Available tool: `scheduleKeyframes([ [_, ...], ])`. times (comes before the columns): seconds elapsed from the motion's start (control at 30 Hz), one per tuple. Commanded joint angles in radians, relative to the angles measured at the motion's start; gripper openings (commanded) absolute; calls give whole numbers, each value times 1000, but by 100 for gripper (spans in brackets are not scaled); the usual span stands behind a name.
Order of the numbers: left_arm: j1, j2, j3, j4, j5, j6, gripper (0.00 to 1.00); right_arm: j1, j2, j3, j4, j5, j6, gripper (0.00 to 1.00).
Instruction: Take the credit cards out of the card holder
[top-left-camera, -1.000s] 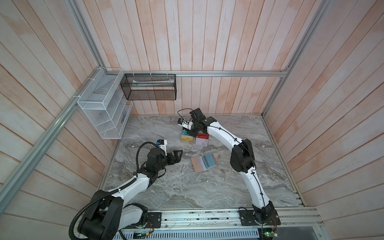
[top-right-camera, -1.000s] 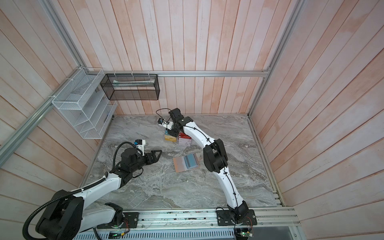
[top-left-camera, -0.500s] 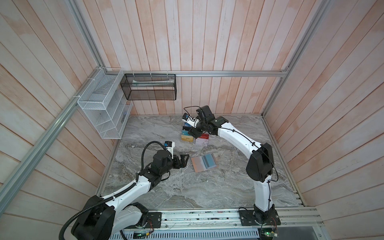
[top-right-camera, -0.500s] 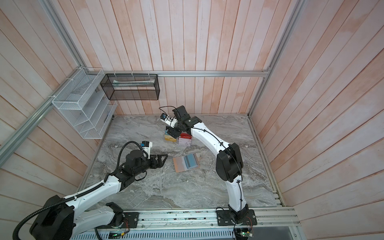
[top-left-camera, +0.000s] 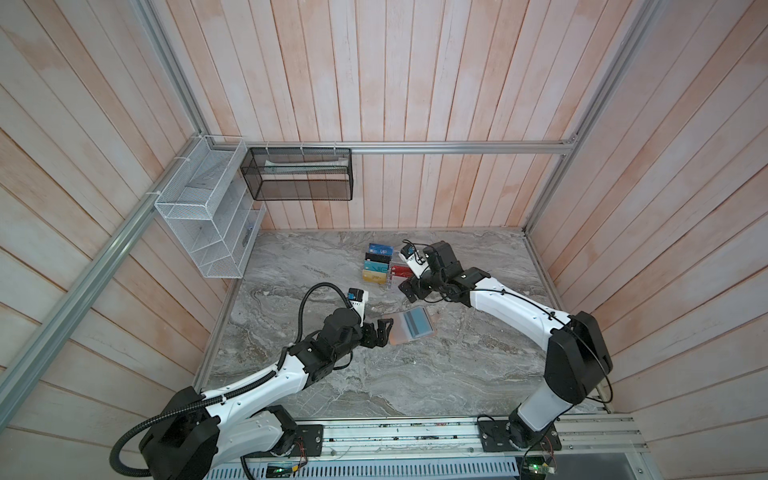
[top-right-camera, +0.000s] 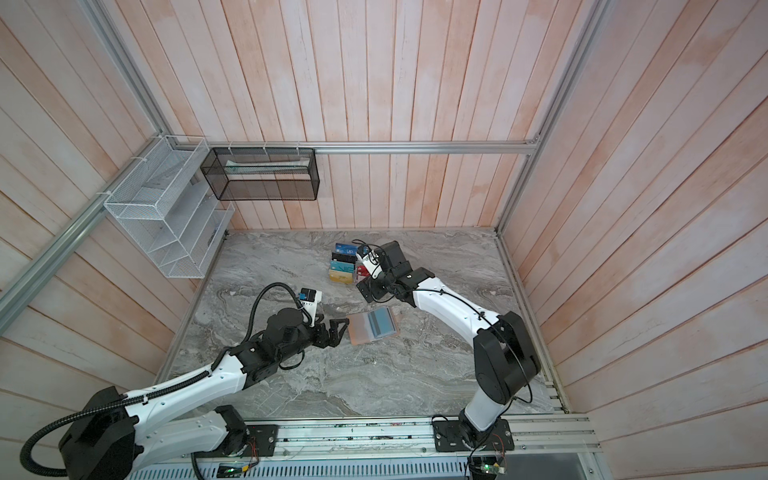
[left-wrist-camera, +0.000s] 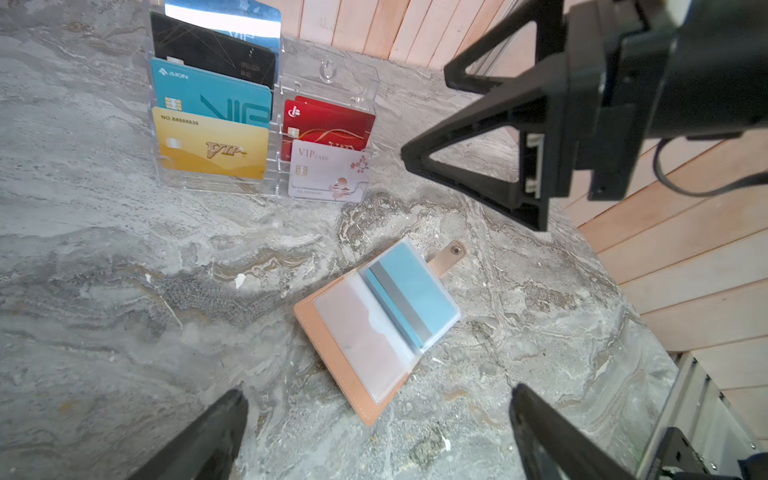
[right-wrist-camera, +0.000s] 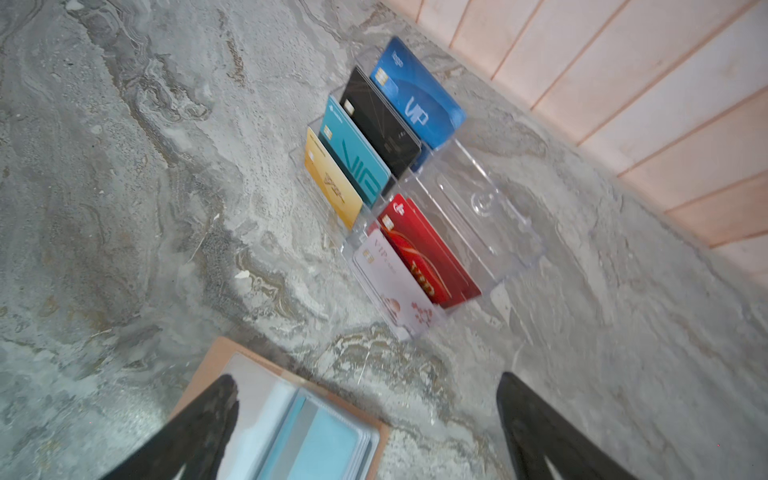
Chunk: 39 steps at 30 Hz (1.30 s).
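The card holder (top-left-camera: 400, 332) (top-right-camera: 360, 330) (left-wrist-camera: 353, 349) (right-wrist-camera: 199, 365), a tan-pink booklet, lies open on the marble table. One of the credit cards (top-left-camera: 417, 324) (top-right-camera: 381, 323) (left-wrist-camera: 415, 291) (right-wrist-camera: 320, 440), blue-grey with a darker stripe, sits in its right-hand clear sleeve; the left sleeve looks empty. My left gripper (top-left-camera: 386, 331) (top-right-camera: 338, 329) (left-wrist-camera: 378, 397) is open just left of the booklet, level with its edge. Between the booklet and the acrylic stand, my right gripper (top-left-camera: 409, 292) (top-right-camera: 368, 291) (left-wrist-camera: 426, 116) (right-wrist-camera: 365, 386) hangs open with nothing in it.
A clear acrylic tiered stand (top-left-camera: 388, 282) (top-right-camera: 353, 279) (left-wrist-camera: 328, 79) (right-wrist-camera: 478, 208) behind the booklet holds several cards: blue, black, teal, gold, red, white. A white wire rack (top-left-camera: 208, 224) and a black mesh basket (top-left-camera: 297, 178) hang on the walls at the back left.
My right gripper has opened and drawn back from the stand toward the booklet. My left gripper has moved right, up to the booklet's left edge, still open.
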Motion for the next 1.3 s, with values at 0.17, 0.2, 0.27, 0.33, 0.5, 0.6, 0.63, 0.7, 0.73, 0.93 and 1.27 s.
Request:
scheduleKeyframes([
  [0.17, -56, 44, 5, 58, -41, -100, 100, -21, -221, -292, 183, -77, 329, 98],
  [0.2, -58, 52, 4, 64, -34, -120, 100, -22, -243, -335, 212, -96, 366, 98],
  [0.27, -58, 63, -12, 98, -13, -162, 100, -21, -274, -410, 271, -148, 410, 98],
  [0.33, -58, 72, -33, 136, 20, -219, 100, -22, -303, -482, 323, -175, 460, 98],
  [0.5, -58, 104, -20, 138, 83, -288, 100, -22, -364, -624, 448, -226, 549, 98],
  [0.6, -56, 114, -39, 185, 107, -342, 100, -22, -368, -663, 479, -290, 570, 98],
  [0.63, -55, 120, -49, 213, 116, -361, 100, -22, -366, -675, 496, -311, 577, 98],
  [0.7, -50, 139, -58, 243, 129, -394, 100, -22, -361, -702, 531, -323, 595, 98],
  [0.73, -45, 153, -59, 253, 143, -409, 100, -22, -357, -712, 550, -331, 597, 98],
  [0.93, 19, 248, -48, 324, 264, -483, 100, -26, -296, -719, 582, -336, 593, 98],
  [1.27, 62, 382, 17, 391, 368, -534, 100, -68, -278, -766, 620, -364, 594, 98],
])
